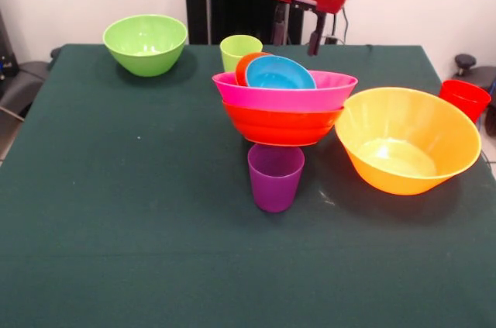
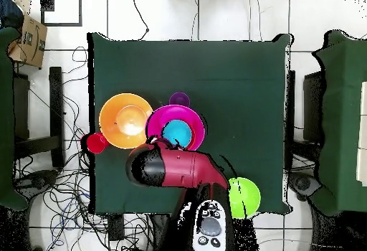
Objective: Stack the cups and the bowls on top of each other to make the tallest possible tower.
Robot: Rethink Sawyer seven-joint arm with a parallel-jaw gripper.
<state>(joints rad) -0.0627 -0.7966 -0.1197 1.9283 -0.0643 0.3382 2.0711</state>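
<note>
Front view shows the gripper [image 1: 297, 31] open and empty above the tower [image 1: 284, 103]; purple cup [image 1: 275, 176] just before it. Overhead, the arm [image 2: 172, 167] hides the gripper

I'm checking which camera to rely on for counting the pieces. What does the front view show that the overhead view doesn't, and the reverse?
Only the front view shows the lime green plastic tumbler behind the pile, the red-orange plastic bowl under the large pink plastic bowl, and the gripper with its fingers apart.

The overhead view shows more of the arm's red and black body, which covers that tumbler.

Both show the pink bowl holding the small blue plastic bowl, the large orange plastic bowl, the purple plastic tumbler, the red plastic tumbler and the separate lime green plastic bowl.
</note>
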